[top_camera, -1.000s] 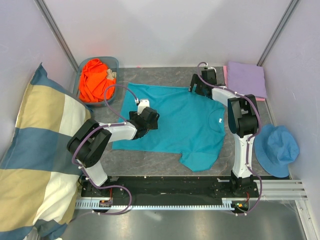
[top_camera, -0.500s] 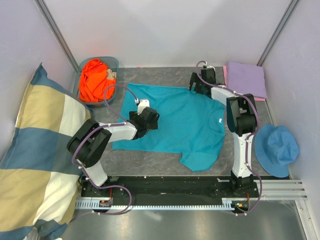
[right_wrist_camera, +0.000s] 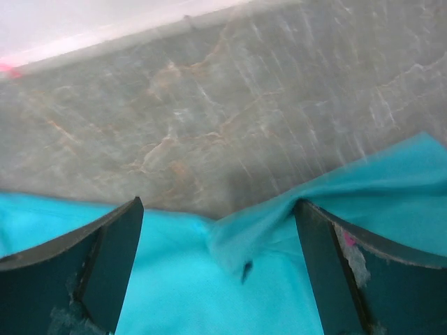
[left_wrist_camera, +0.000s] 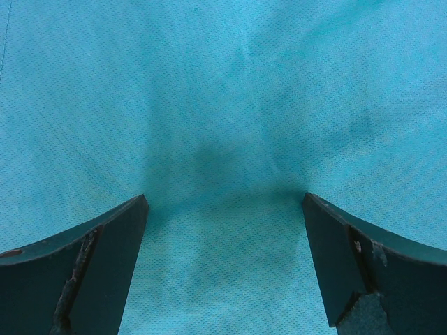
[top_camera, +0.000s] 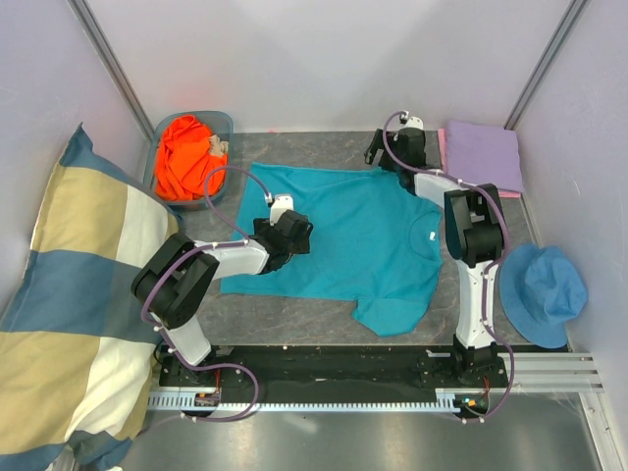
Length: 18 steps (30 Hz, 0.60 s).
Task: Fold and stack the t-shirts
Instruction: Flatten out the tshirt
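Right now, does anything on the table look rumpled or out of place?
The teal t-shirt lies mostly flat, but its far edge puckers into a raised fold by the open right gripper. The orange t-shirt sits crumpled in a bin.

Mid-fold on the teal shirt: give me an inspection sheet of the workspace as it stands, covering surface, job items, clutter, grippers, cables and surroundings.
Surface: grey marbled table, its middle covered by cloth.
Job's things: teal t-shirt spread flat, far sleeve bunched; orange t-shirt crumpled in a bin far left; lavender t-shirt folded far right, pink t-shirt edge showing beside it.
Clutter: blue bucket hat right; checked pillow left.
Grippers: left gripper open over the teal shirt's body; right gripper open at the bunched sleeve; neither holds anything.
Cables: purple cable loops along each arm.
Surroundings: white walls, metal post.
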Available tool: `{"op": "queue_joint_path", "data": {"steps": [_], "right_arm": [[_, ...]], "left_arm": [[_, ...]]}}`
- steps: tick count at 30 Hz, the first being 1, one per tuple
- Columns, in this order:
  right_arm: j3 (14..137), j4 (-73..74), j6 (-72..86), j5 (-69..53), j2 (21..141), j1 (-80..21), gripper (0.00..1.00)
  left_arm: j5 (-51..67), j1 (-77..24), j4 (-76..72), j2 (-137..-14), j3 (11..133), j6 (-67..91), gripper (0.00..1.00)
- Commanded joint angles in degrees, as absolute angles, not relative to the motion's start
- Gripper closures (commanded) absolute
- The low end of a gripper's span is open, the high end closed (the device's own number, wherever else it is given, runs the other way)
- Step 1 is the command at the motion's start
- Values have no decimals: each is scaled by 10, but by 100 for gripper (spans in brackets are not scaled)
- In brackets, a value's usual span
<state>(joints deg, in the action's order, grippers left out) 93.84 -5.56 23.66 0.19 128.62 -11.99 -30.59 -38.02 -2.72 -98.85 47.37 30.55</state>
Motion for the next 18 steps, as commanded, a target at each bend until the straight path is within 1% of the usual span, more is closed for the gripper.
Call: {"op": "queue_joint_path", "data": {"steps": [1, 5, 6, 10, 14, 17, 18], "right_arm": [[837, -425, 246, -62, 1265, -115, 2], [891, -426, 279, -97, 1289, -107, 2], [889, -426, 281, -98, 1286, -108, 2], [831, -448, 273, -94, 1244, -108, 2], [764, -434, 239, -71, 1181, -105, 2], [739, -376, 224, -41, 1140, -106, 2], [737, -330, 221, -24, 1131, -106, 2]], "left_arm": [[-306, -385, 19, -1004, 454, 324, 0], [-306, -386, 18, -1001, 453, 323, 0], [-307, -387, 19, -1001, 451, 324, 0], [-305, -387, 19, -1002, 453, 324, 0], [-304, -388, 19, -1003, 451, 326, 0], [-306, -389, 19, -1003, 451, 326, 0], [-306, -389, 19, -1002, 451, 326, 0]]}}
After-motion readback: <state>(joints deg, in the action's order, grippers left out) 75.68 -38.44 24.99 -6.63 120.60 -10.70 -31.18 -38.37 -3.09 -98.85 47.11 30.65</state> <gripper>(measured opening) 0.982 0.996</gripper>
